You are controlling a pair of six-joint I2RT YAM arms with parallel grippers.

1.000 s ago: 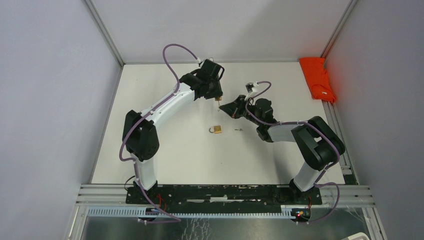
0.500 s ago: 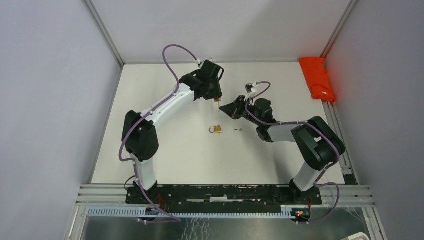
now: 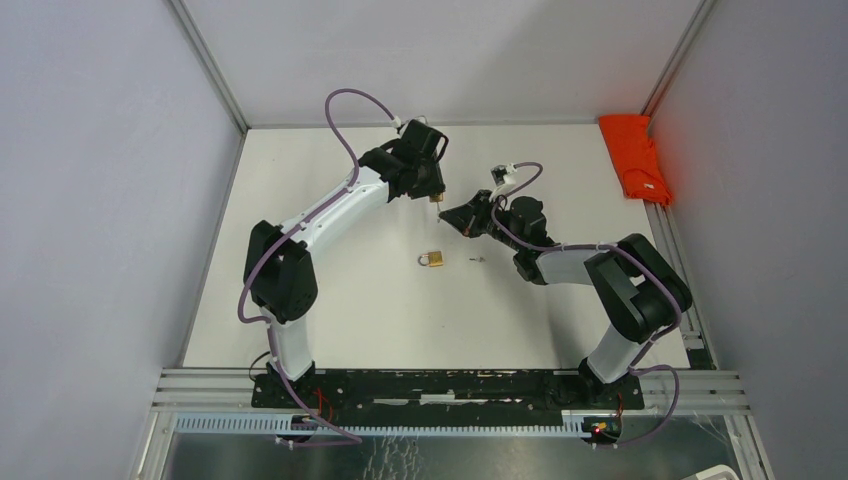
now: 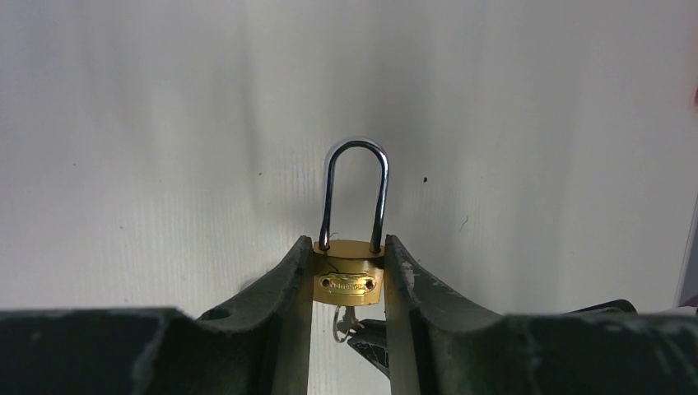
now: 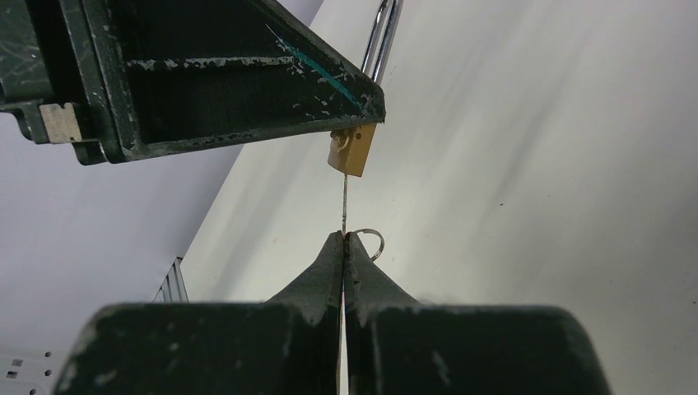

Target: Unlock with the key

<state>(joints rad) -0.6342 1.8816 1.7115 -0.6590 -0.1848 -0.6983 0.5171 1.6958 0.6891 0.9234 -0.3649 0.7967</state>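
A: White table point(image 3: 330, 300) below. Where's the small brass padlock point(image 4: 350, 282)?
B: Clamped in the left gripper point(image 4: 349, 251). The right gripper point(image 5: 344, 240) pinches the thin steel key point(image 5: 343, 206) just ahead, meeting its base. Shackle point(image 4: 355, 148) closed; turning remains.

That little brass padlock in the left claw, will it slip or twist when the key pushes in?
Probably stiff and heavy for its size: the padlock looks like solid brass with a metal loop. It may slip or pivot, since the left claw pinches only its smooth sides. The key in the right claw looks thin, so it could bend if misaligned.
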